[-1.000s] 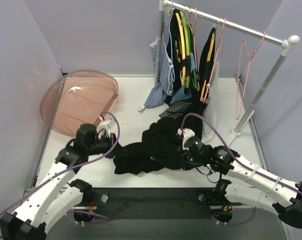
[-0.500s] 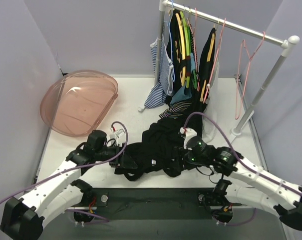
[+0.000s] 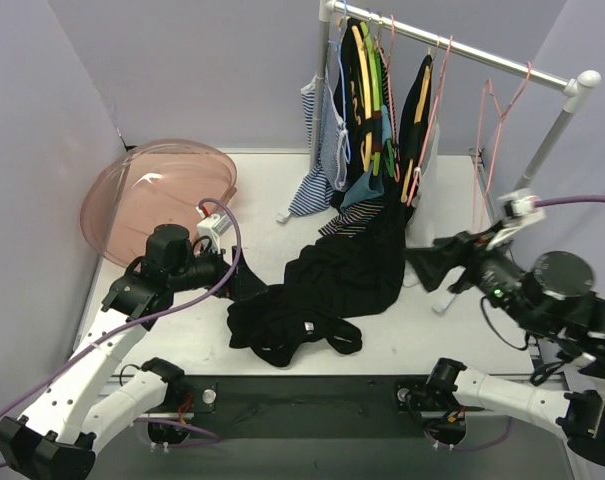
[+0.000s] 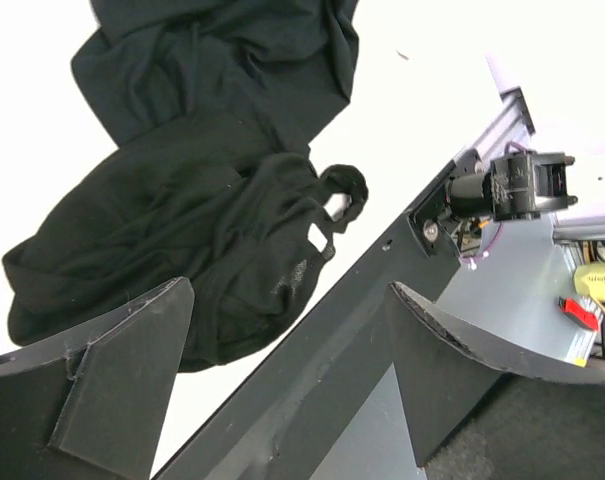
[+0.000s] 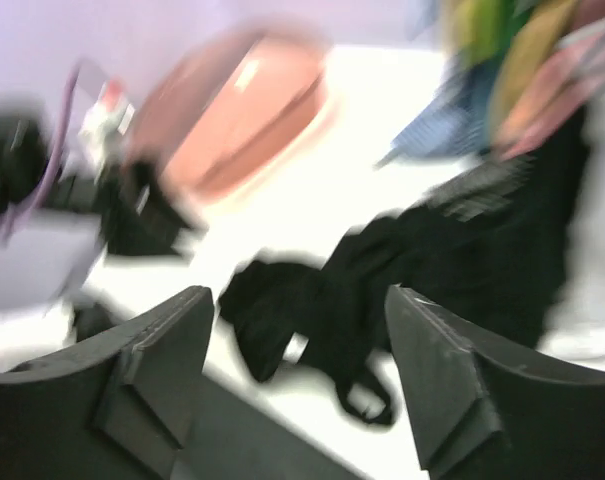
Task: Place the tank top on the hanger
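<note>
The small black soft-fabric tank top (image 3: 287, 330) lies loose in a crumpled heap on the white table (image 3: 262, 200). It sits just ahead of and below the left hand (image 3: 250, 287), with one thin strap looped out toward the near edge and a tiny white label showing. The left hand's fingers are spread wide with nothing between them; its wrist view looks down past them onto the heap. The right hand (image 3: 417, 265) is also spread and empty. It is lifted off the table with the tank top well off to its left and lower down, though its own view is too blurred to show detail. Between that hand and the tank top sprawls a larger long black garment (image 3: 352, 270), whose upper end hangs from the white clothes rail (image 3: 452, 45) and whose lower end touches or overlaps the heap. The thin pink wire hanger (image 3: 478, 190) hangs bare on the rail, above and slightly behind the right hand and far from the left one. Judged from this, the real work is not yet done: neither hand holds the tank top or the hanger, and the two are well apart. What remains is to fetch the hanger, sort the tank top out from the bigger garment, open its neck and straps, and seat both hanger shoulders inside them.
</note>
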